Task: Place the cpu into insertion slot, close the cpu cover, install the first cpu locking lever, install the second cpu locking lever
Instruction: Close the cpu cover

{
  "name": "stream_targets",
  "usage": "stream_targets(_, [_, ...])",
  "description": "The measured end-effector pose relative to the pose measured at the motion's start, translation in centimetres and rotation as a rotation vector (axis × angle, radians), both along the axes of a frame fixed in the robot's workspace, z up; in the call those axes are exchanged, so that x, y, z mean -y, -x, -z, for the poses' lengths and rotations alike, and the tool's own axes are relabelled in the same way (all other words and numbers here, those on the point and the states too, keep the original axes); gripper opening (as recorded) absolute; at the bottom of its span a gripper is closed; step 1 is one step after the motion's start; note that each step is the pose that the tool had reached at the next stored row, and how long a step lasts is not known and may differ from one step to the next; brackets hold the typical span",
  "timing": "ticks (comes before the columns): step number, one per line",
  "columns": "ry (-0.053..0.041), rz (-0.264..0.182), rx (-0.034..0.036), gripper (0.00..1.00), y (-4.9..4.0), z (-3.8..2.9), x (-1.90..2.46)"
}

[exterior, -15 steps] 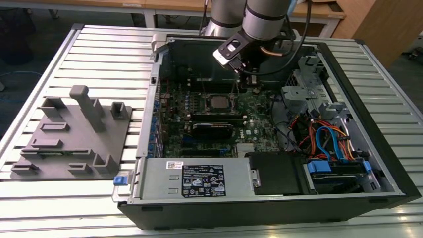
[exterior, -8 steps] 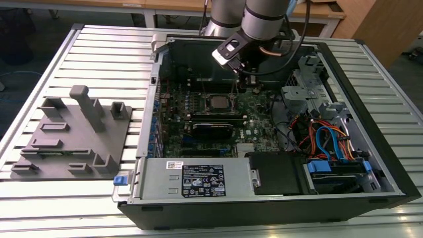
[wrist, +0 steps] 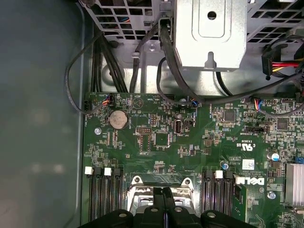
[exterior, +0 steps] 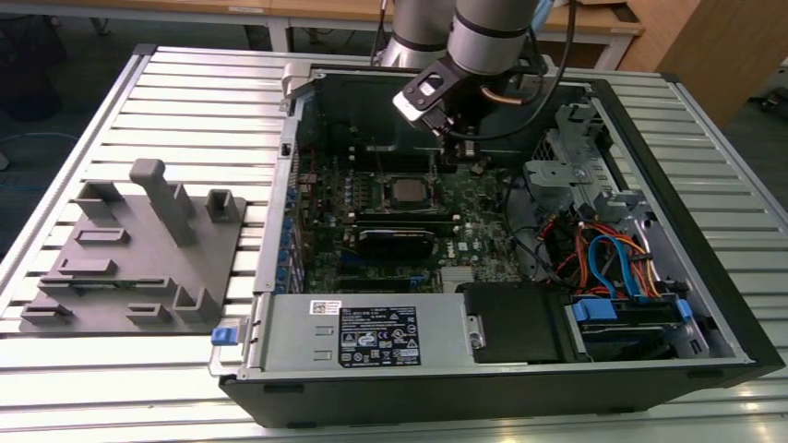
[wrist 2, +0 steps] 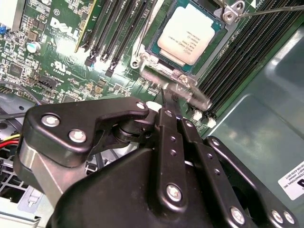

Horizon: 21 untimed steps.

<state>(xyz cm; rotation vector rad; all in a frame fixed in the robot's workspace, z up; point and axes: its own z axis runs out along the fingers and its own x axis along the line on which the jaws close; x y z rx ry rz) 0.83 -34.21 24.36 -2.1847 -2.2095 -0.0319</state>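
Your claw [wrist 2: 164, 97] is clenched, fingers pressed tip to tip with nothing visible between them. It hangs just over one edge of the insertion slot [wrist 2: 141, 61], tips close to the silvery lip of the cpu cover [wrist 2: 176, 81]; you cannot confirm contact. The cpu [wrist 2: 187, 33] lies flat in the slot, grey top showing through the frame. A thin lever rod [wrist 2: 270, 9] runs off one corner. Long black memory slots [wrist 2: 111, 33] flank the socket on both sides, tight against it. Further out: metal drive cage [wrist: 211, 33], loose black cables [wrist: 107, 52], coin battery [wrist: 118, 119]. In the exterior view the arm reaches into the open computer case [exterior: 493, 397]; a grey fixture [exterior: 136, 249] sits on the worktop [exterior: 185, 83], at the exterior view's left.
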Motion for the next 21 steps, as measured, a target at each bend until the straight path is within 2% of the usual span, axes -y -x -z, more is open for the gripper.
stream_targets(12, [-0.0006, 0.0, 0.0002, 0.1, 0.17, 0.1, -0.01])
stream_targets(16, [-0.0001, 0.0, 0.0001, 0.1, 0.81, 0.43, 0.0])
stream_targets(21, [0.0, 0.0, 0.0, 0.1, 2.07, 0.89, -0.01])
